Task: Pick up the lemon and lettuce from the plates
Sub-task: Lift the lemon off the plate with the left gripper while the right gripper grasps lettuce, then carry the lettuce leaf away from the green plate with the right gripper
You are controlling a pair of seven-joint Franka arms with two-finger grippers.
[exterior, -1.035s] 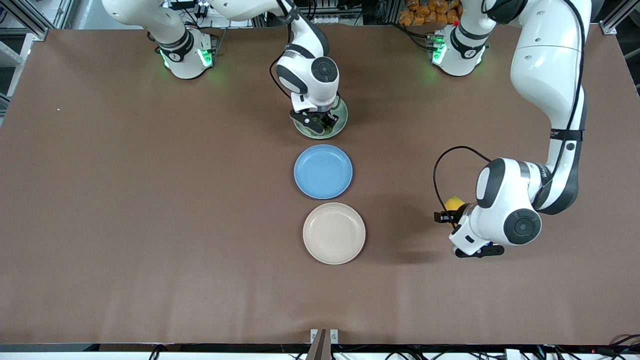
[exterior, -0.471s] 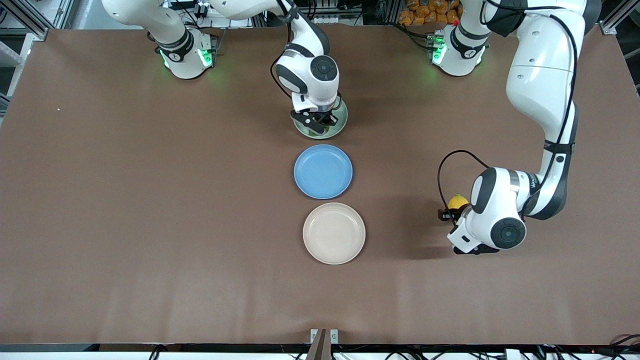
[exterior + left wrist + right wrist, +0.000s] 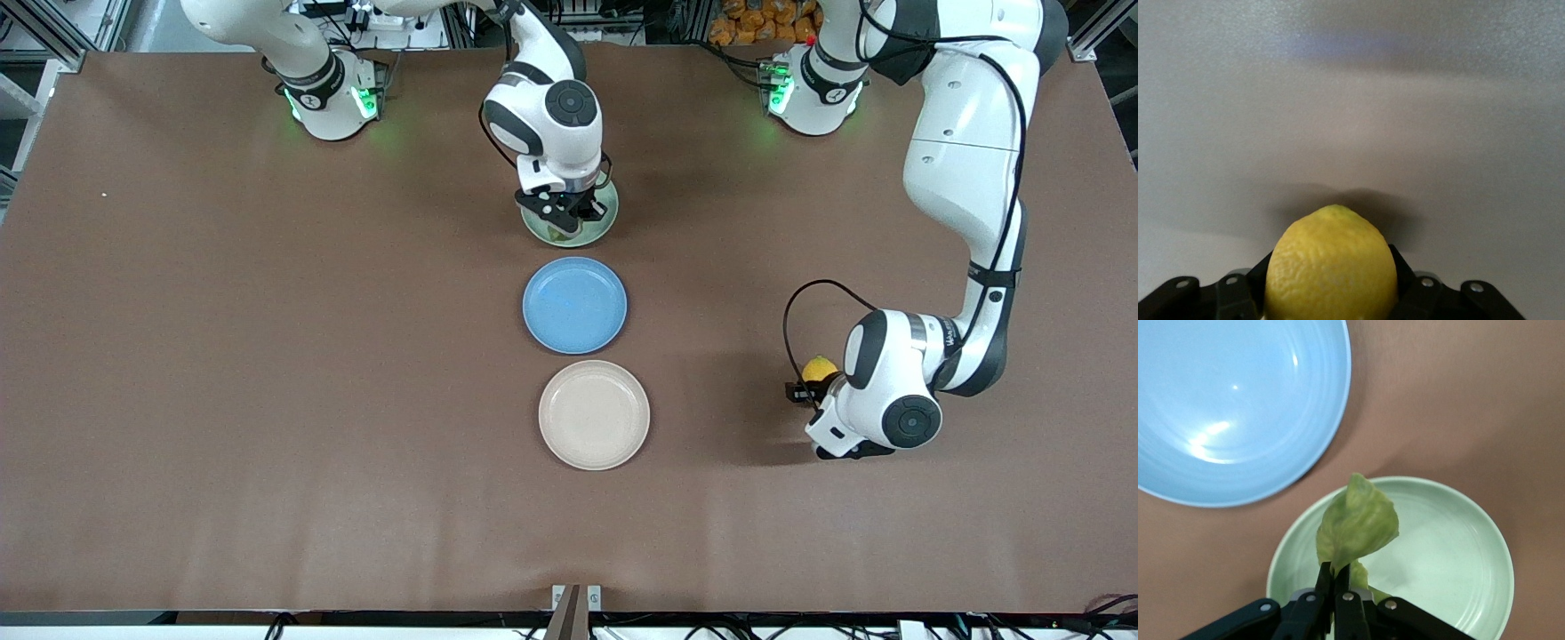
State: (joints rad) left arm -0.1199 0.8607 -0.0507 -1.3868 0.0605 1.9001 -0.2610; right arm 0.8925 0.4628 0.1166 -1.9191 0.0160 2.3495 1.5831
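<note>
left hand (image 3: pixel 1331 303) gripped lemon (image 3: pixel 1331 263), base hidden | right hand (image 3: pixel 1336 587) pinched lettuce (image 3: pixel 1357 523) over mint plate (image 3: pixel 1458 547), rim cut off

- A matt brown surface is shown by the table (image 3: pixel 267 400).
- A finely pebbled, slightly waxy yellow skin is seen on the lemon (image 3: pixel 1331 267).
- A thin, crinkled, soft-looking leaf is presented by the lettuce (image 3: pixel 1357 527).
- A smooth, glossy glaze with bright highlights is carried by the blue plate (image 3: pixel 1225 407).
- A smooth satin finish is shown by the mint plate (image 3: pixel 1458 547) and the beige plate (image 3: pixel 594 415).
</note>
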